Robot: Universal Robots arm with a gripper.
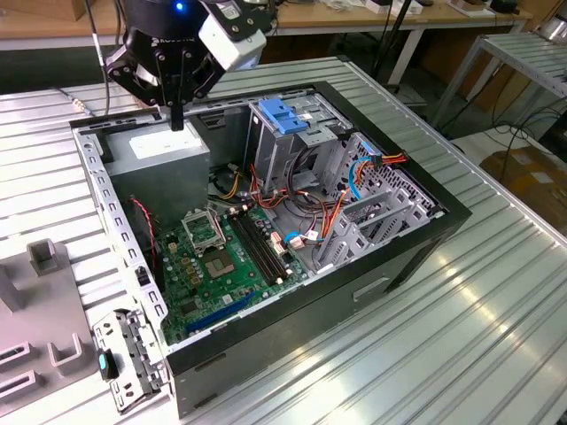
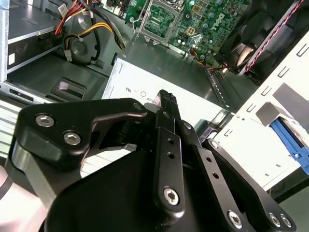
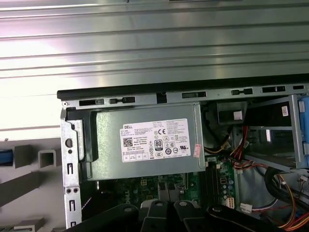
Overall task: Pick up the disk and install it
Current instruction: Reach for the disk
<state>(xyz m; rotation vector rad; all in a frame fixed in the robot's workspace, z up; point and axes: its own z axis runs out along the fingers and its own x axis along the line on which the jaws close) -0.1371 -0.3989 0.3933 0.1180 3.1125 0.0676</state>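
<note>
My gripper [image 1: 177,120] hangs over the back corner of the open computer case [image 1: 416,243], on the exterior view's left. It is just above the grey power-supply box with a white sticker [image 1: 158,146]. Its black fingers are pressed together with nothing between them, as the second wrist view also shows [image 2: 166,98]. The disk's body is out of view. A blue edge [image 2: 289,140] shows beside grey fixture blocks outside the case wall, also in the first wrist view [image 3: 4,157]. I cannot tell whether it belongs to the disk.
Inside the case lie the green motherboard [image 1: 213,257], bundles of red and orange cables [image 1: 328,221] and a tall metal cage with a blue plastic top [image 1: 283,115]. Grey fixture blocks [image 1: 44,257] and a loose perforated bracket [image 1: 128,359] sit on the ribbed metal table [image 1: 478,336].
</note>
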